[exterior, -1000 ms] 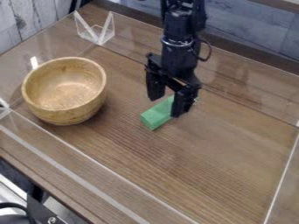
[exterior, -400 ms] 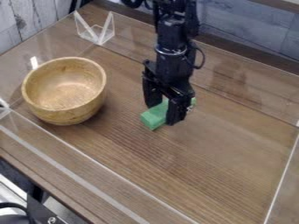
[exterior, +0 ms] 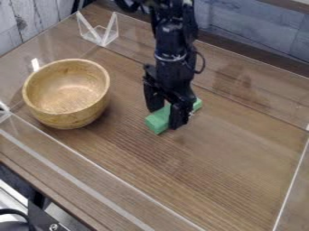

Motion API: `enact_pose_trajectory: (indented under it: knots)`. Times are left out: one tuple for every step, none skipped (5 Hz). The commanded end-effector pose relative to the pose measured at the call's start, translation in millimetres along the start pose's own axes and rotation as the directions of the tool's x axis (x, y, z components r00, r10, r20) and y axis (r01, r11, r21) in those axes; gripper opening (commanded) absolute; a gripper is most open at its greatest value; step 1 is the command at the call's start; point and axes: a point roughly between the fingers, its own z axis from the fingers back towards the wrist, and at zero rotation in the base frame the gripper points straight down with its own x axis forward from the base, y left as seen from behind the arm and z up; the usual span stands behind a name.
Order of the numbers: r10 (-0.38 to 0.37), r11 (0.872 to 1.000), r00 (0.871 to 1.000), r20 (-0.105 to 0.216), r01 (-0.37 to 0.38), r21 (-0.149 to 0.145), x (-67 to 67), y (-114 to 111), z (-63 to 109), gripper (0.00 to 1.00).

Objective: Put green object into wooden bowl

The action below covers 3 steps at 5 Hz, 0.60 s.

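The step in hand looks like the approach to the grasp: the black two-fingered gripper (exterior: 169, 115) points straight down over the small bright green rectangular block (exterior: 161, 120), its jaws spread wide apart and standing to either side of the block's middle, with nothing clamped between them. Whether the fingertips already touch the dark brown wooden tabletop (exterior: 229, 171), or the block itself, cannot be told from this view, because the gripper's body hides much of the block. The block lies flat on the tabletop, near the middle of the scene and to the right of the round light tan wooden bowl (exterior: 68, 93), close to it but clearly apart from its rim. The bowl stands upright and empty, its pale grain visible inside. By my judgement the task is at an early stage, since the block is not yet lifted. The next move calls for closing the jaws squarely on the block's narrow sides, then raising it high enough to clear the bowl's thick rim before carrying it leftward and letting it go over the hollow. The block is matte, evenly coloured and bar-shaped, shorter than the bowl is wide, so it should fit inside easily.
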Motion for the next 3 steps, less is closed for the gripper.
enact_pose_trajectory:
  knots:
    - [0.016, 1.0, 0.999, 0.04, -0.016, 0.01, 7.5, 8, 6.3, 1.0]
    - [0.03, 1.0, 0.998, 0.054, -0.03, 0.0, 11.5, 12, 10.4, 1.0]
    - [0.011, 1.0, 0.998, 0.059, -0.011, -0.004, 19.2, 11, 12.2, 1.0]
